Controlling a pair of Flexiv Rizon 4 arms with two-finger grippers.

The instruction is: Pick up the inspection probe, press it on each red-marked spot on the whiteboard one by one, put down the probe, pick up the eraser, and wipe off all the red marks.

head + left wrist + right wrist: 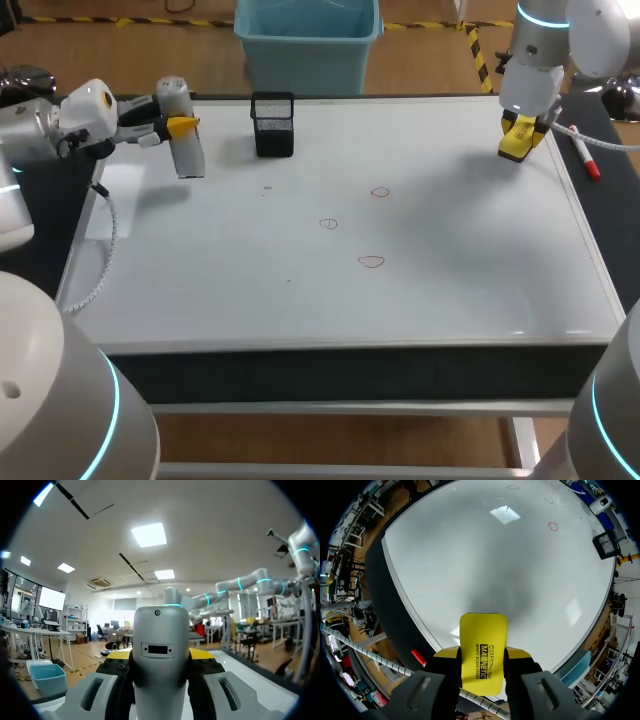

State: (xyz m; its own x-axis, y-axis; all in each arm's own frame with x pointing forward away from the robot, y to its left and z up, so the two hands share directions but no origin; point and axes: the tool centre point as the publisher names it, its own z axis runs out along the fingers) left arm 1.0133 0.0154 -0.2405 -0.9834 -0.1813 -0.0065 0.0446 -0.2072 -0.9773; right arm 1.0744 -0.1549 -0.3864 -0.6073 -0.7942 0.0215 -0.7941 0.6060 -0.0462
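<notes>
In the head view, the left gripper (181, 126) sits at the upper left of the frame. Its yellow tips pinch the grey probe (187, 145), which hangs over the far left corner of the whiteboard (450, 290); I cannot tell if its lower end touches the board. At the upper right, the right gripper (521, 138) is clamped on the yellow eraser (517, 146) above the board's far right corner. Three red marks (371, 262) lie near the middle of the frame, well apart from both grippers. A black mesh cup (272, 125) stands at the upper middle, and a red marker (583, 156) lies beside the board's right edge.

In the left wrist view, the probe fills the gap between the fingers, pressed from both sides.

In the right wrist view, the eraser is gripped between both fingers, with the board spread out ahead of it and the marks far beyond.
</notes>
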